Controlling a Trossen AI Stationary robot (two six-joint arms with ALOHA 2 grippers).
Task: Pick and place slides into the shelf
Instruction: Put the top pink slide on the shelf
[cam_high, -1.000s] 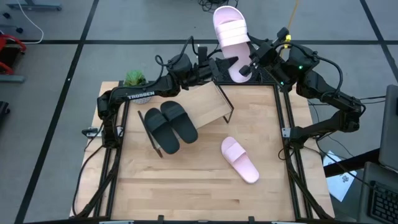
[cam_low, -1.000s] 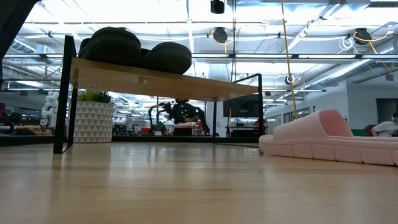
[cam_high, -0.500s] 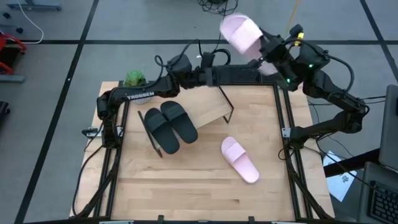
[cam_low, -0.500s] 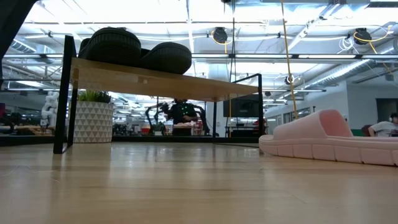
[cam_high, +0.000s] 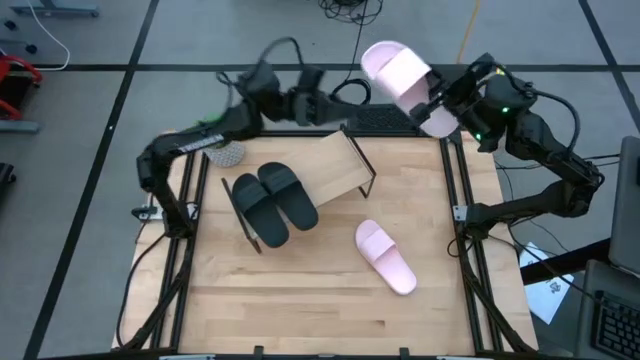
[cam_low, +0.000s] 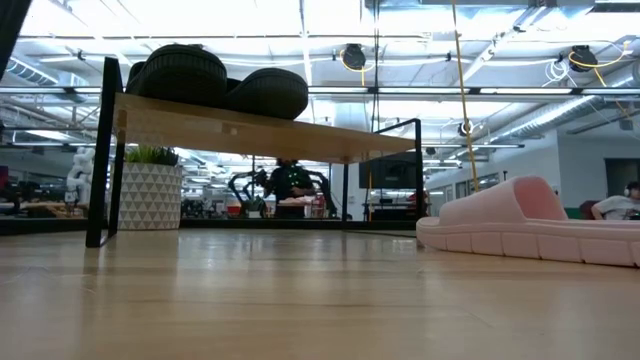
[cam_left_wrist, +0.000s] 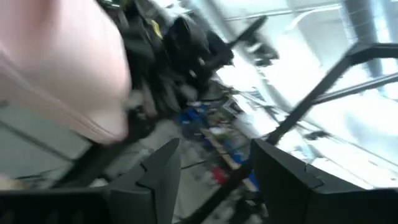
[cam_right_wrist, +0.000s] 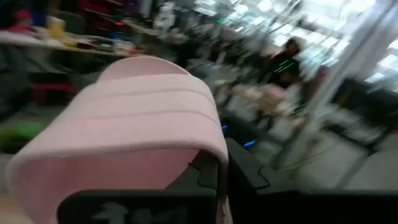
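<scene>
Two black slides (cam_high: 274, 201), two pink (cam_high: 385, 256) — one shelf (cam_high: 335, 170).

Right tool (cam_right_wrist: 214, 180) clamped on pink slide (cam_right_wrist: 134, 124); blurred room behind.

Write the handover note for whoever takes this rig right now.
Right gripper: shut on a pink slide, held in the air past the table's far edge.
Left gripper: open, empty, also past the far edge.
Done: both black slides sit on the shelf.
Left: place the held pink slide on the shelf, then the second pink slide lying on the table.
</scene>
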